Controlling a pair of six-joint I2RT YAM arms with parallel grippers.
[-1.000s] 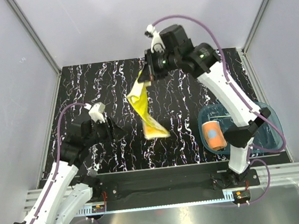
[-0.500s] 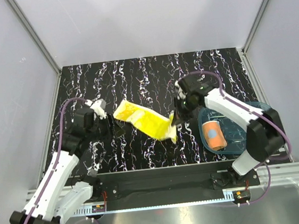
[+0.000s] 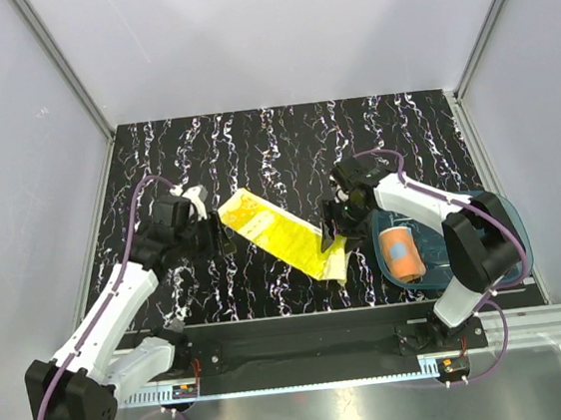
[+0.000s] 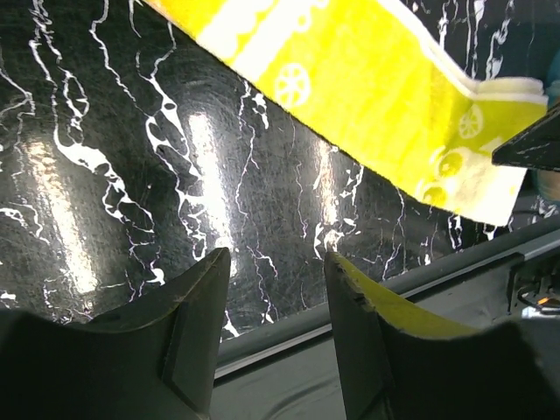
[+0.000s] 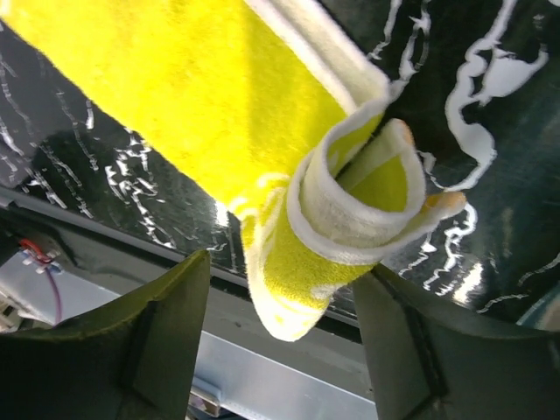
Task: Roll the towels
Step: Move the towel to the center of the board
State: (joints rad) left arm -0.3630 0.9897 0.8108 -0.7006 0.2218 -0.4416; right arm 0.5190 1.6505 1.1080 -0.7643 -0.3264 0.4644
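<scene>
From above, the left claw (image 3: 215, 240) stands spread over bare worktop (image 3: 253, 143), just beside the yellow towel (image 3: 281, 235), which lies slanted at mid-worktop. The right claw (image 3: 332, 227) sits at the towel's near-right end. The rolled orange towel (image 3: 402, 252) lies in the blue tray (image 3: 501, 209), which the right arm partly hides.

Left wrist: the left claw (image 4: 278, 262) is spread and empty, and the yellow towel (image 4: 367, 96) is cut off at the top.

Right wrist: the right claw (image 5: 284, 267) is spread, with the yellow towel's (image 5: 192, 96) curled end lying unpinched between its fingers.

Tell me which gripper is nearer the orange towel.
Right. The right gripper is just left of the orange towel; the left gripper is just beyond the yellow towel.
</scene>
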